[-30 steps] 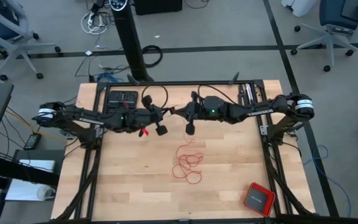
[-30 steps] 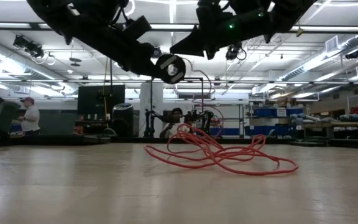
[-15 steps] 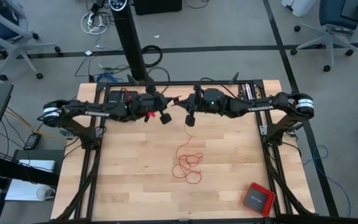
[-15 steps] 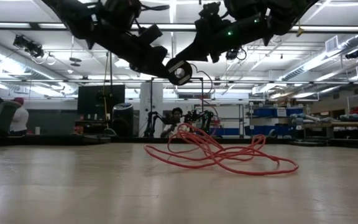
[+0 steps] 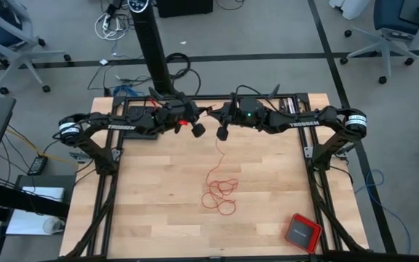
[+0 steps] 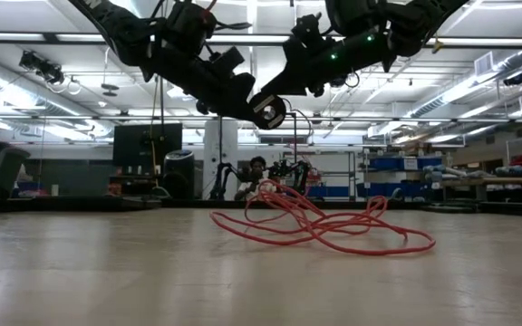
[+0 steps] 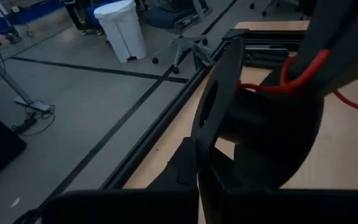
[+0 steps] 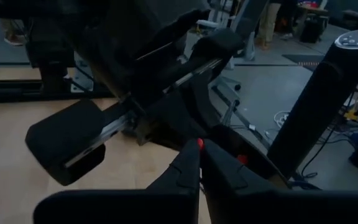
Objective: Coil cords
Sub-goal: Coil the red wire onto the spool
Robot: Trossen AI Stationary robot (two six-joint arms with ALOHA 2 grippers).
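Though crowded above the far edge of the table (image 5: 137,218), kept bare board open left, right and near. Found left gripper (image 5: 197,129) pressed shut, right gripper (image 5: 222,133) narrow, just opening. Could not make out the left's hold. Noted loose loops mid-table, one strand running near-to-far up to the grippers

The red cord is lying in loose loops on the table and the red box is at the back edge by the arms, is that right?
Not quite. The red cord does lie in loose loops mid-table, but the red box sits at the front right corner, away from the arms, as the high view shows.
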